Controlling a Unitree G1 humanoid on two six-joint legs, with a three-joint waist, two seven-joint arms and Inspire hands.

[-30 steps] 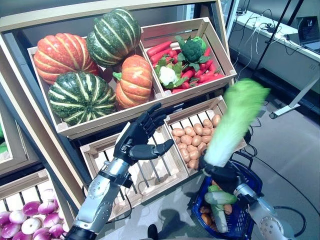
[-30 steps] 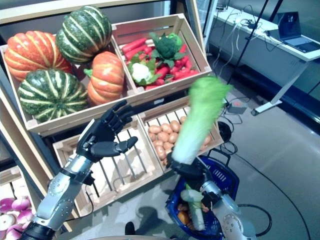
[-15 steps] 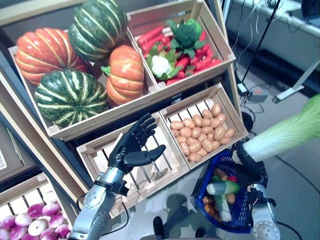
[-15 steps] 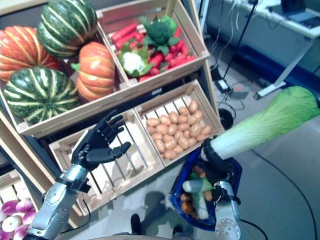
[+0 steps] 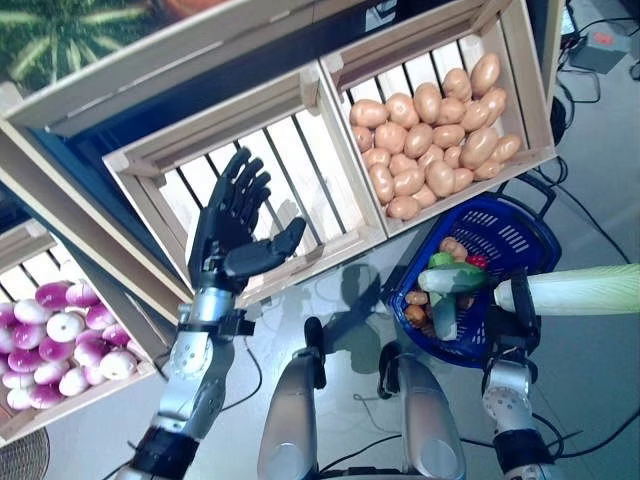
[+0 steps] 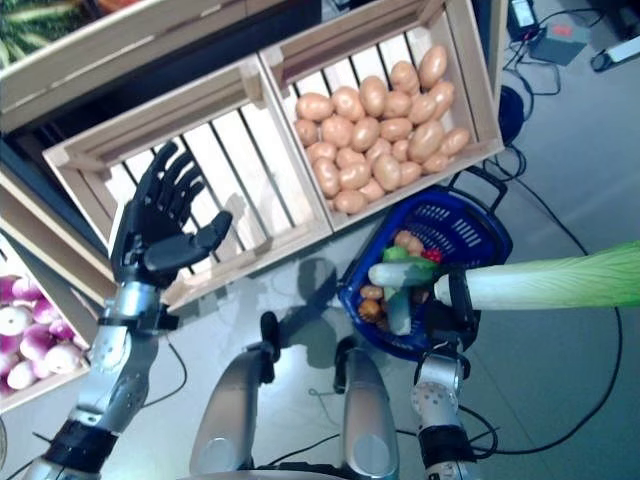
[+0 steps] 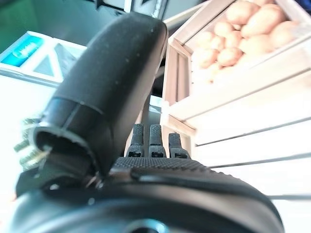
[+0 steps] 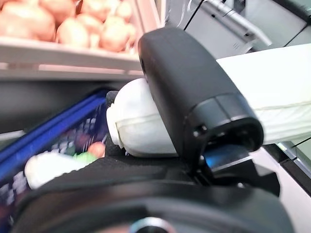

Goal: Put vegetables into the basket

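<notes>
My right hand point(image 5: 522, 308) is shut on the white stalk end of a long pale-green cabbage point(image 5: 590, 289), which lies level and sticks out to the right, just over the right rim of the blue basket point(image 5: 505, 225) on the floor. In the right wrist view my thumb point(image 8: 194, 92) curls over the white stalk point(image 8: 138, 124). The basket holds a white-and-green vegetable point(image 5: 450, 279), small orange ones and a red one. My left hand point(image 5: 228, 235) is open and empty, fingers straight, held up in front of the slatted lower-left crate point(image 5: 290, 160).
A wooden stand fills the top of the view; its lower right crate point(image 5: 520, 80) stands right behind the basket. A low crate point(image 5: 60, 395) sits at far left on the stand. Cables trail on the grey floor at right.
The camera has tipped down toward the floor. The cabbage in my right hand has swung from slanting up to lying level beside the basket. My left hand stays open.
</notes>
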